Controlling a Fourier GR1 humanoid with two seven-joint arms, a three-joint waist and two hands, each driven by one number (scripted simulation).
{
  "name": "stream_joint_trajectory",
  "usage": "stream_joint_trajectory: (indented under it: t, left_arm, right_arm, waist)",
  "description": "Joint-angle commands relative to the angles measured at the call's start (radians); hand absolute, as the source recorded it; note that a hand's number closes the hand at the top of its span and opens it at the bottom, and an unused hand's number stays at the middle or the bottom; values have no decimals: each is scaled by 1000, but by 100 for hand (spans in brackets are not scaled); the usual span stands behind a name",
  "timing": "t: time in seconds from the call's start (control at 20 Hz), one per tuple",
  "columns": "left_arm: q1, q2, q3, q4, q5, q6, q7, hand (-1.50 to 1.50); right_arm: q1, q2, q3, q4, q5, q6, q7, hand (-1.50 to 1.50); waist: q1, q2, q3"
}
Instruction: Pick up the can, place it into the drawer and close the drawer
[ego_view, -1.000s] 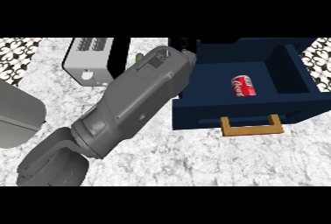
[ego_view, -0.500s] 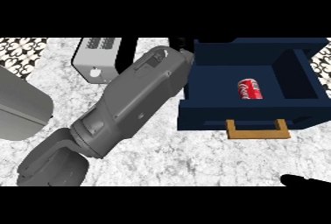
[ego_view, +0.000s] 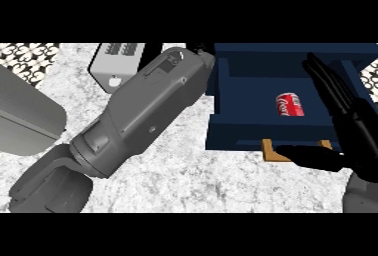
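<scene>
— Since the drawer stands open, where is the can?

— It lies on its side inside the drawer, about midway between the side walls and nearer the front wall, with nothing touching it.

— And the right hand?

— It is over the drawer's right wall. Its fingers are straight and released, grasping nothing, and the thumb reaches across the wooden handle at the drawer's front.

— What about the left hand?

— The left forearm crosses the worktop diagonally toward the far edge. The hand is mostly cut off by the picture's top edge, so whether it is released or clenched cannot be told.

— Anything else?

— A white toaster sits near the far edge.
</scene>
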Motion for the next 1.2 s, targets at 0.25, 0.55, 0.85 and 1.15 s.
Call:
stream_joint_trajectory:
  t: [0.25,0.55,0.85,1.15]
  left_arm:
    - [39,104,-7,-94,-49,-7,83,-150]
    - [111,187,-28,-227,-77,20,162,-150]
    - [178,237,-29,-342,-121,58,186,-150]
    - [174,277,-8,-366,-135,41,240,-150]
  right_arm:
    - [-211,-47,100,410,245,-137,-75,-150]
    - [-274,-9,103,692,367,-325,-78,-150]
    - [-422,-2,53,981,408,-440,-80,-150]
    - [-516,24,26,1238,497,-670,-66,-150]
  waist:
    - [17,-1,0]
    - [29,-8,1]
    - [23,-5,1]
    - [31,5,2]
